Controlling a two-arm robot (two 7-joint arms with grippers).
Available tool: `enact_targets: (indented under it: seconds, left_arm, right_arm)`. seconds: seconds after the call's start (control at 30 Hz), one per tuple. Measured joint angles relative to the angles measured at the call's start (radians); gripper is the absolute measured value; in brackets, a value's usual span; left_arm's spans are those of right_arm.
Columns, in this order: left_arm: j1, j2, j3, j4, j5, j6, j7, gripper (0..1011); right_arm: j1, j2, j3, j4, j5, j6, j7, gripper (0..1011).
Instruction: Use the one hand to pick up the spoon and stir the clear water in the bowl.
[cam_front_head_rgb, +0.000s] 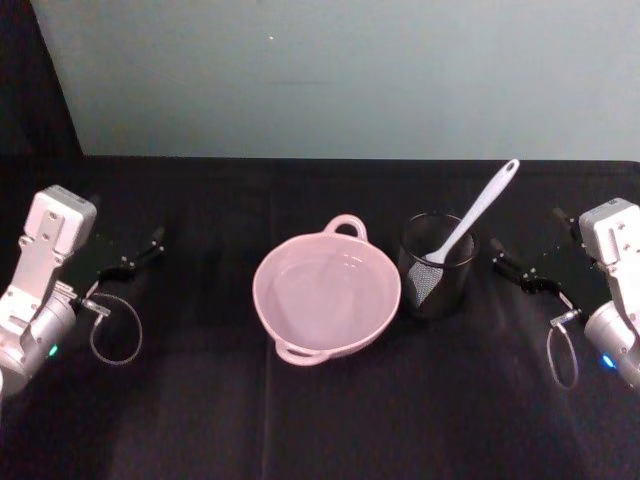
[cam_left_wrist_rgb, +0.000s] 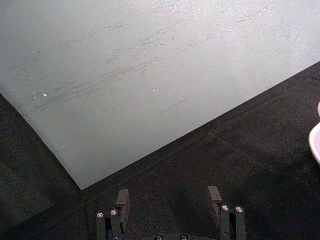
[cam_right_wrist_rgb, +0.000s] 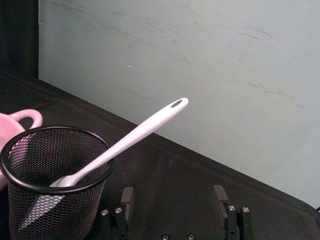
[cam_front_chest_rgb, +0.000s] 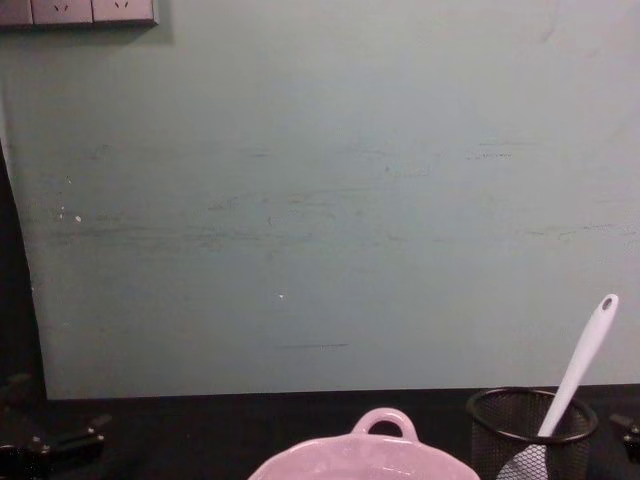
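Right gripper (cam_right_wrist_rgb: 173, 197) is closest in its wrist view, its fingers (cam_right_wrist_rgb: 218, 196) spread wide with nothing between them but black desk (cam_front_head_rgb: 320, 420). Just ahead of them and off to one side stands the mesh cup (cam_front_head_rgb: 450, 290), near the fingers but not touching. From the head, this gripper sits at the right edge of the frame at mid-height, pointing inward at the cup. The spoon (cam_front_head_rgb: 475, 212) stands in the cup, apart from both grippers. Its flat head is down inside the mesh, and its handle leans out over the rim toward the upper right of the frame, the end with the hole highest. Just beside the cup on its left, at the centre of the frame, is the pink bowl (cam_front_head_rgb: 275, 320), with one loop handle at its far rim and one at its near rim. Water (cam_front_head_rgb: 325, 295) in it is barely visible, only a faint line along the inner wall. Left gripper (cam_front_head_rgb: 140, 252) rests at the left edge at mid-height, well apart from the bowl; its fingers are also wide, holding nothing.
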Motion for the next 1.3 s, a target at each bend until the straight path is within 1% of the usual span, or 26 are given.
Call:
enact_targets:
  seconds: [1.3]
  left_arm:
    - [0.000,0.000,0.000,0.000,0.000,0.000,0.000,1011]
  right_arm:
    - [0.000,0.000,0.000,0.000,0.000,0.000,0.000,1003]
